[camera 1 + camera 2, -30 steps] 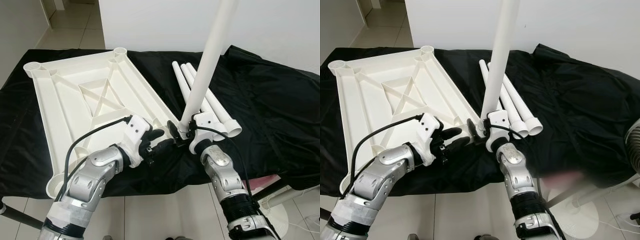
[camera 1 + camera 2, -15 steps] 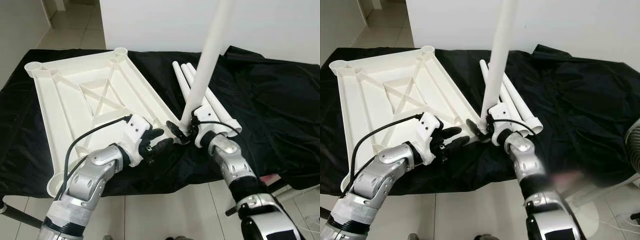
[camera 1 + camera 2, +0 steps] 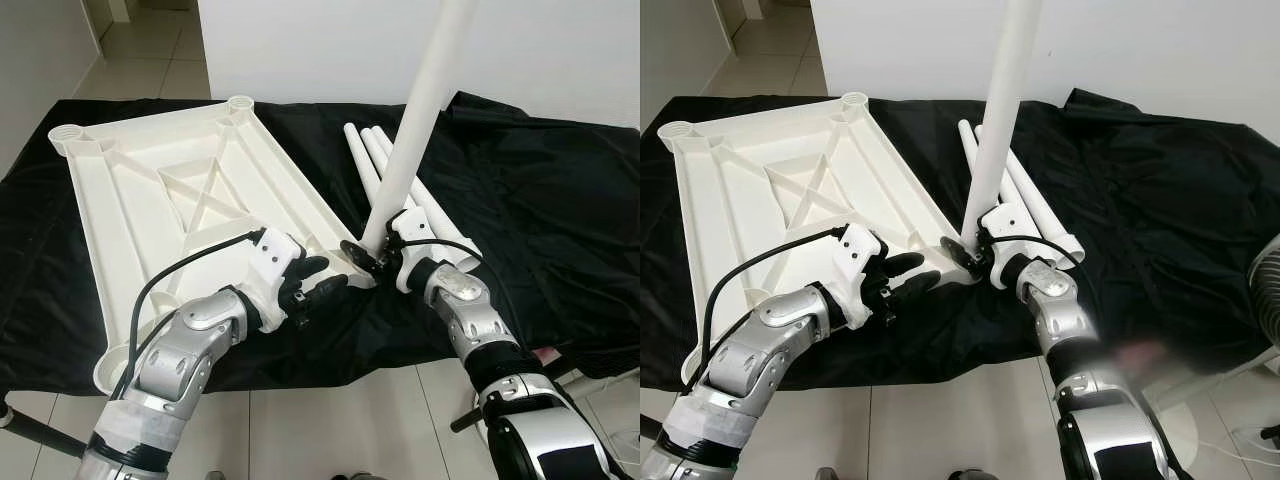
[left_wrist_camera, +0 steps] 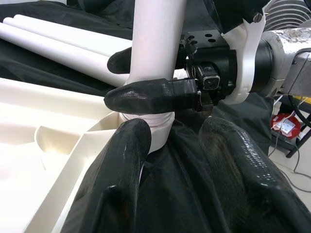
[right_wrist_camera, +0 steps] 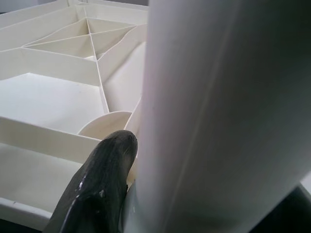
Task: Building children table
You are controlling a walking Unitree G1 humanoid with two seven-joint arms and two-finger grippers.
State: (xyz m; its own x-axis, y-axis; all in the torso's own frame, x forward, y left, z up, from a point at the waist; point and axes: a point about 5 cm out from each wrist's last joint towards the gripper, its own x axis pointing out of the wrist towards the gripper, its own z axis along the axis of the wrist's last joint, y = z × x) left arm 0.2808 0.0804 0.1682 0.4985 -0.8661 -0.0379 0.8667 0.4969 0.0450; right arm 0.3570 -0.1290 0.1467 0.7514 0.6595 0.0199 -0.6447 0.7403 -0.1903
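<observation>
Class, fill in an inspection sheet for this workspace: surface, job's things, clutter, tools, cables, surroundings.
Surface: black cloth covering the table.
Job's things: white tabletop lying underside up; upright leg standing at its near corner socket; spare legs lying beside it on the cloth.
Clutter: nothing seen.
Tools: right tool shut on the upright leg's base; left tool open, just short of that corner.
Cables: black cable looping along the left arm.
Surroundings: white wall, tiled floor.
</observation>
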